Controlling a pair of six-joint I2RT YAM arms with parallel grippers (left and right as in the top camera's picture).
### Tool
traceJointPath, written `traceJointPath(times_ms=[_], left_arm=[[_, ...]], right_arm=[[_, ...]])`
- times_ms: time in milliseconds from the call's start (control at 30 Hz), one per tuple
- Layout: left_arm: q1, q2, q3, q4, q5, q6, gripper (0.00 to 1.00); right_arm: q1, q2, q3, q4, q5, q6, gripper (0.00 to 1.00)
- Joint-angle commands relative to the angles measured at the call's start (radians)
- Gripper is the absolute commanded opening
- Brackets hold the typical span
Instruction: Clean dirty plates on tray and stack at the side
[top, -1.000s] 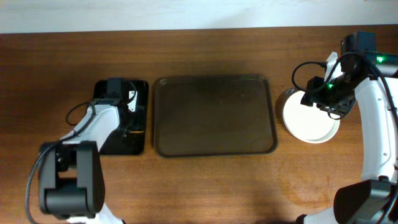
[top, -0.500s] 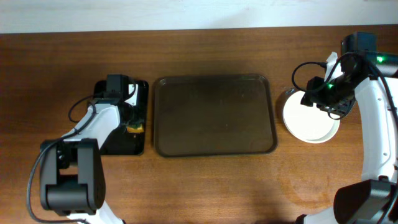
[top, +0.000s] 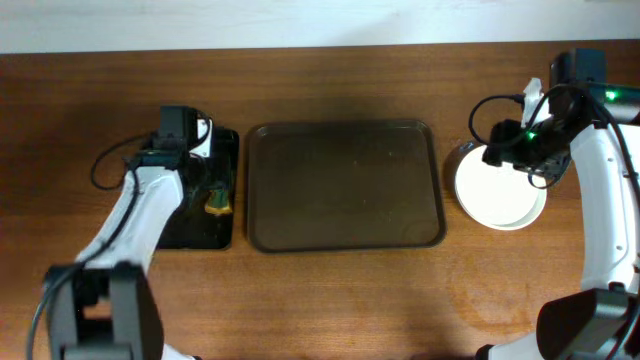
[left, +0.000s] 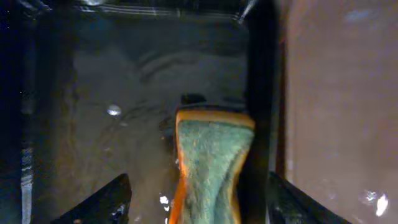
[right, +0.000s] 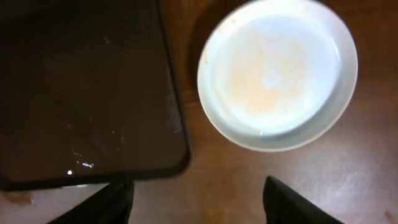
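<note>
A dirty plate sits on the table right of the tray (top: 345, 238). The plate is white with a faint orange smear (right: 277, 74), and a shadow shows under its left side. The tray holds nothing; its corner shows in the right wrist view (right: 81, 93). My right gripper (top: 512, 158) hangs open and empty above the plate's far edge (right: 196, 208). My left gripper (top: 203, 178) is open over the small black tray (top: 180, 235), its fingers (left: 199, 208) either side of a green and orange sponge (left: 211, 168) lying there.
The black tray (left: 93, 124) looks wet inside, and the sponge (top: 216, 205) lies against its right rim, close to the big tray. Bare wooden table lies in front of and behind the trays. Both arm bases stand at the near corners.
My left arm has pulled back toward the far end of the black tray, uncovering the sponge it left there. The right arm has barely moved.
</note>
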Motion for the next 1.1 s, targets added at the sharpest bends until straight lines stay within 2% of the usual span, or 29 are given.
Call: traceJointPath(times_ms=[0,33,167,233,267,367,433,567,667,767,1067], left_arm=[[-0.033,-0.084,0.023,-0.078,0.005,0.000,0.87],[-0.039,-0.084,0.023,-0.112,0.005,0.000,1.00],[-0.044,-0.087,0.023,-0.402,0.060,-0.051,1.00],[-0.045,-0.101,0.023,-0.455,0.068,-0.051,1.00],[-0.044,-0.121,0.021,-0.473,0.068,-0.051,1.00],[-0.045,-0.242,-0.049,-0.453,0.068,-0.051,1.00],[-0.045,-0.365,-0.133,-0.405,0.068,-0.051,1.00],[-0.044,-0.732,-0.348,-0.246,0.092,-0.052,1.00],[-0.044,-0.918,-0.415,-0.217,0.091,-0.051,1.00],[-0.044,-0.999,-0.415,-0.214,0.091,-0.051,1.00],[-0.044,-1.011,-0.415,-0.214,0.091,-0.051,1.00]], right_arm=[[0.005,0.000,-0.003,0.014,-0.071,-0.062,0.98],[0.005,0.000,-0.003,0.012,-0.072,-0.062,0.98],[0.005,-0.106,-0.053,0.009,-0.010,-0.032,0.98],[0.005,-0.206,-0.151,0.048,-0.010,-0.024,0.98],[0.005,-0.319,-0.275,0.112,-0.013,-0.024,0.98],[0.005,-0.592,-0.521,0.240,-0.009,-0.024,0.98],[0.005,-0.755,-0.619,0.274,-0.007,-0.025,0.98],[0.005,-0.989,-0.679,0.268,-0.005,-0.025,0.98],[0.005,-1.036,-0.679,0.267,-0.006,-0.025,0.98],[0.005,-1.032,-0.679,0.268,-0.005,-0.025,0.99],[0.004,-1.033,-0.679,0.268,-0.005,-0.025,0.98]])
